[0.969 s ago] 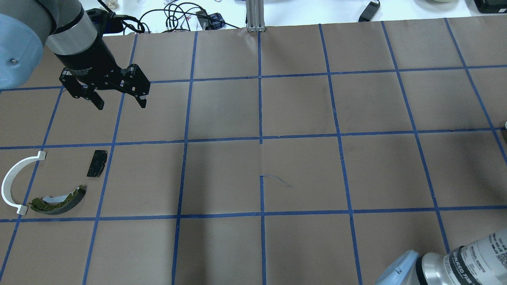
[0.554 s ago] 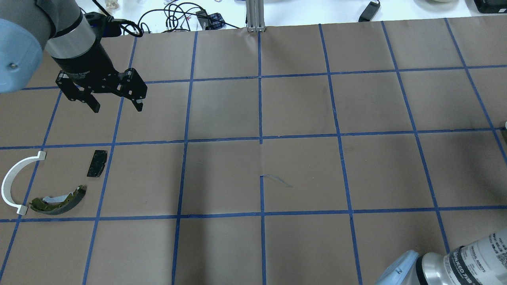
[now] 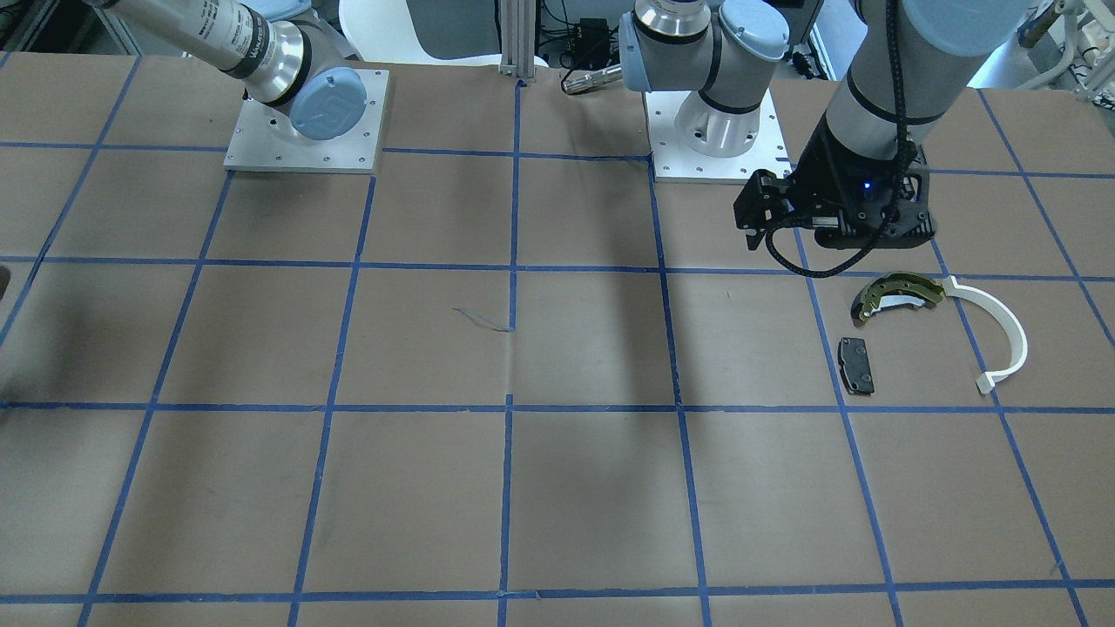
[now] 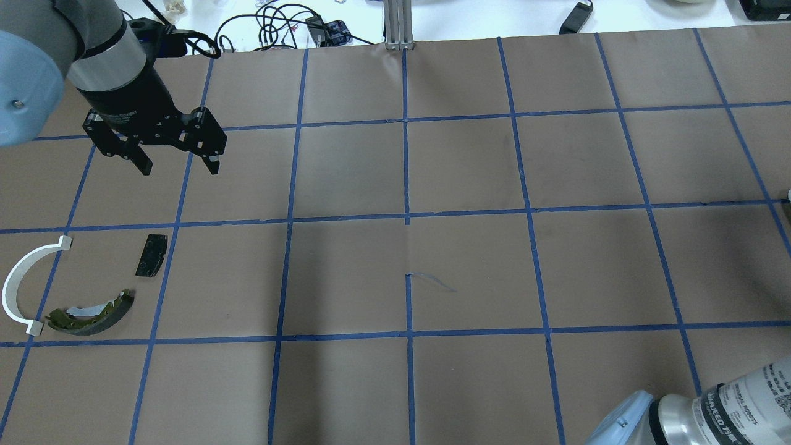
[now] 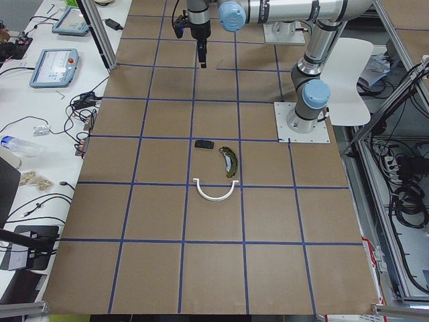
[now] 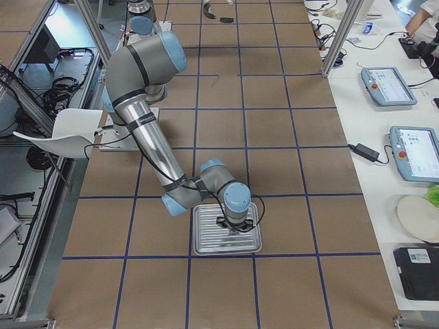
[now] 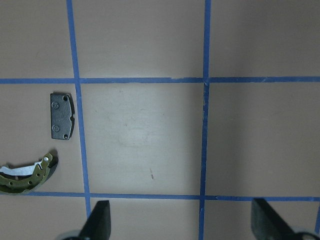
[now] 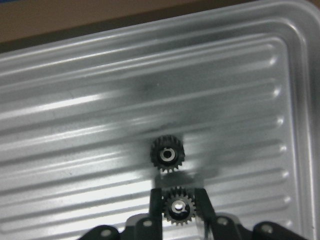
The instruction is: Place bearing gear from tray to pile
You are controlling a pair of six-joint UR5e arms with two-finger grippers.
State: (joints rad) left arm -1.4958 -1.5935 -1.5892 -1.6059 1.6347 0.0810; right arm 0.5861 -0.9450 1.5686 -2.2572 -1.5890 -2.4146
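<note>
Down at the worktop's right end, the right gripper (image 8: 177, 202) is low over the ribbed metal tray (image 8: 75, 125), and its two fingers (image 8: 156, 202) are clenched on a bearing gear (image 8: 176, 206), pressed against it from either side. Whether the gear is off the tray floor, I can't tell. A second gear (image 8: 167, 155), small and black, lies flat on the tray just beyond the held one, apart from it.

Over to the other side: the pile (image 5: 230, 161) sits on the left half of the worktop, roughly midway between the robot's edge and the operators' edge. There's the olive-gold brake shoe (image 4: 93, 312), the white arc (image 4: 18, 278) curving just beside one end of it, and the black pad (image 4: 151, 254) lying a little apart from both.

The left gripper (image 4: 179, 164) hangs above the brown paper to the right of the pile, jaws spread wide, nothing between them, pointing straight down at bare blue-taped grid.
</note>
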